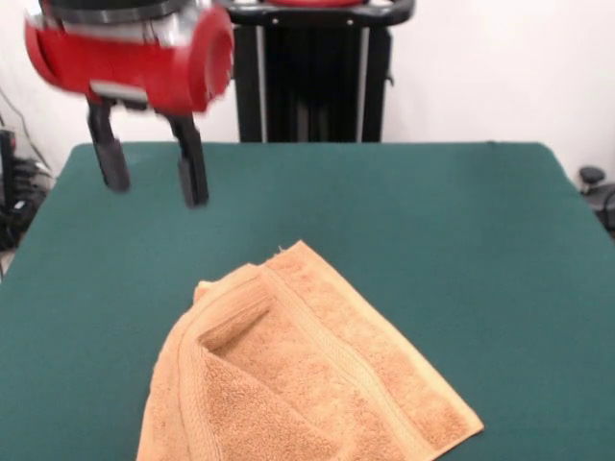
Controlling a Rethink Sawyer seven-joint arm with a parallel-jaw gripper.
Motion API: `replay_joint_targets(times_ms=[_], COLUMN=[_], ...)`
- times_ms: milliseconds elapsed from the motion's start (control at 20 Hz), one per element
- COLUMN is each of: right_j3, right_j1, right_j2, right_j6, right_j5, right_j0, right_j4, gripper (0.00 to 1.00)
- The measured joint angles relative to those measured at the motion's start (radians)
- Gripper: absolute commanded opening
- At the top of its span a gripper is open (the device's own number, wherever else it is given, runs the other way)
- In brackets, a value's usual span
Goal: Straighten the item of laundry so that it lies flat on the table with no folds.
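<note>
The orange-tan terry towel lies on the dark green table at the near middle, running off the bottom edge. Its left part is folded over on itself, with a raised pocket-like fold near its upper left. A woven stripe band runs diagonally across it. No white tag shows. My gripper hangs from the red arm head at the upper left, above the table's far left part, well clear of the towel. Its two black fingers stand apart, open and empty.
The robot's black pedestal stands behind the table's far edge. Cables and dark gear sit off the table's left side, and a small dark object sits off its right side.
</note>
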Motion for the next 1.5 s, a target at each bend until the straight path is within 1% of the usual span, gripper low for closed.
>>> replay_joint_targets(times_ms=[350, 950, 1000, 1500], right_j3=[0.033, 0.11, 0.117, 0.125], right_j1=[0.075, 0.136, 0.142, 0.144], right_j2=[0.0, 0.0, 0.0, 0.0], right_j6=[0.0, 0.0, 0.0, 0.0], right_j5=[-0.065, -0.194, -0.207, -0.217], right_j0=[-0.002, -0.026, -0.033, -0.043], right_j4=[-0.007, -0.018, -0.02, -0.026], gripper=[1.0, 1.0, 0.0, 0.0])
